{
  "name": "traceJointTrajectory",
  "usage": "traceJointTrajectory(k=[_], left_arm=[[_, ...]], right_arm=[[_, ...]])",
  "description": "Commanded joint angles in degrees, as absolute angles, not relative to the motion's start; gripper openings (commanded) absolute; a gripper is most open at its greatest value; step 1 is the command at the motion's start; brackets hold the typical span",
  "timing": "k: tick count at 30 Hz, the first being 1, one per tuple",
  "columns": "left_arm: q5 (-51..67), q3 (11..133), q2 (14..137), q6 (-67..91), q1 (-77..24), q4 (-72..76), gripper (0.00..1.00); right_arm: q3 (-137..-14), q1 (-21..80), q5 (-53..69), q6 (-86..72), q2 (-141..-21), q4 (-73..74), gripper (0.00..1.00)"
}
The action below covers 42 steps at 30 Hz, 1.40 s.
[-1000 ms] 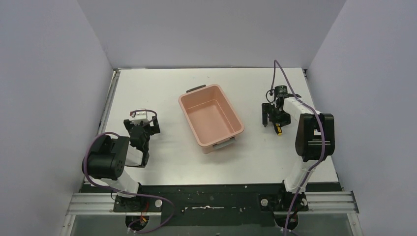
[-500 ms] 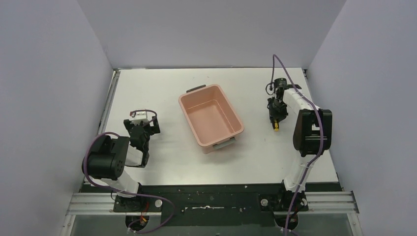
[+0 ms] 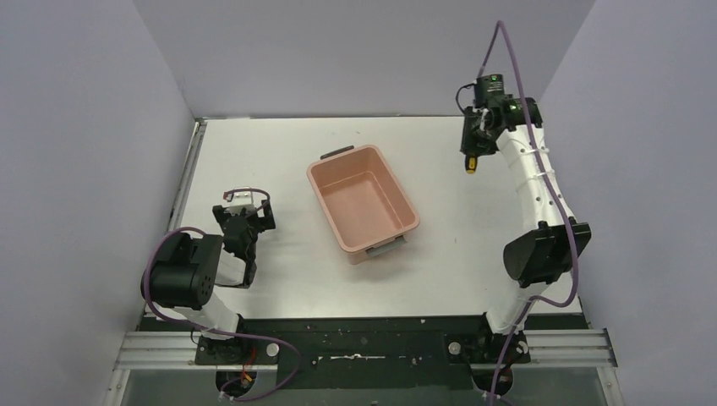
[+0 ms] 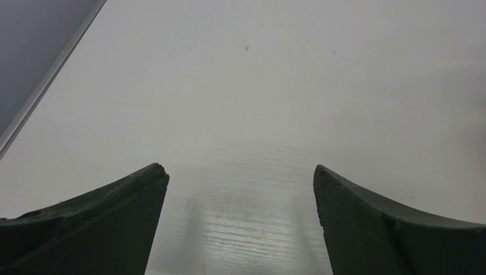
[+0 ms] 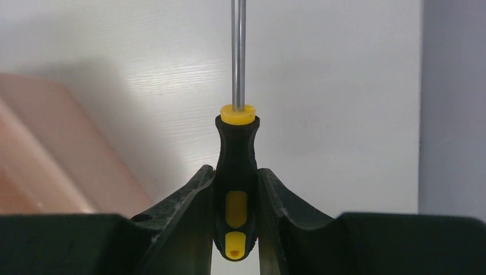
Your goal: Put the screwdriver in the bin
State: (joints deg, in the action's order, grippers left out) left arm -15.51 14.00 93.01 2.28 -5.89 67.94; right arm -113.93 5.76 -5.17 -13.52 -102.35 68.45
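The screwdriver (image 5: 236, 166), black-handled with yellow marks and a thin metal shaft, is clamped by its handle between the fingers of my right gripper (image 5: 236, 172). In the top view the right gripper (image 3: 473, 152) is raised above the table's far right, and the screwdriver's (image 3: 470, 166) yellow end pokes out below it. The salmon-pink bin (image 3: 363, 207) stands empty at the table's middle, left of that gripper, and its edge (image 5: 51, 149) shows in the right wrist view. My left gripper (image 4: 240, 172) stands open over bare table, at the near left (image 3: 245, 222).
Grey-violet walls close in the table on the left, back and right. The right wall (image 5: 453, 103) is close beside the right gripper. A metal rail (image 3: 190, 173) runs along the table's left edge.
The right gripper shut on the screwdriver on the table, then lifted it up and toward the back as the arm stretched out. The left arm and the bin have not moved.
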Motion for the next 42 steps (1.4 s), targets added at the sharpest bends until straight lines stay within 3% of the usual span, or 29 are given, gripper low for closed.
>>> traceJointTrajectory(k=[1,5,10,21,26,29,34,42], left_arm=[[-14.52,14.33,92.31,1.85,-5.62,69.76,0.97],[-14.53,14.33,92.33,1.86,-5.62,69.81,0.97],[-14.61,14.37,92.28,1.87,-5.62,69.72,0.97],[-14.54,14.33,92.32,1.88,-5.62,69.71,0.97],[-14.56,14.33,92.29,1.89,-5.62,69.71,0.97],[-14.55,14.33,92.26,1.86,-5.62,69.75,0.97],[-14.60,14.33,92.35,1.90,-5.62,69.73,0.97],[-14.59,14.33,92.28,1.90,-5.62,69.76,0.97]], right_arm=[[-118.17,17.96,-3.38,-19.76,-101.92,67.81,0.00],[-122.55,32.63,-3.12,-22.00,-104.90,63.06,0.00],[-124.75,41.49,-4.83,-22.37,-108.68,60.84,0.00],[-97.97,44.84,-4.31,-21.74,-110.59,44.77,0.00],[-92.25,44.65,-6.15,-20.22,-115.73,41.04,0.00],[-90.42,44.44,-7.04,-20.26,-117.56,39.28,0.08],[-90.05,44.32,-8.99,-21.05,-117.45,39.45,0.38],[-95.62,45.42,-9.58,-19.73,-109.86,42.78,0.59]])
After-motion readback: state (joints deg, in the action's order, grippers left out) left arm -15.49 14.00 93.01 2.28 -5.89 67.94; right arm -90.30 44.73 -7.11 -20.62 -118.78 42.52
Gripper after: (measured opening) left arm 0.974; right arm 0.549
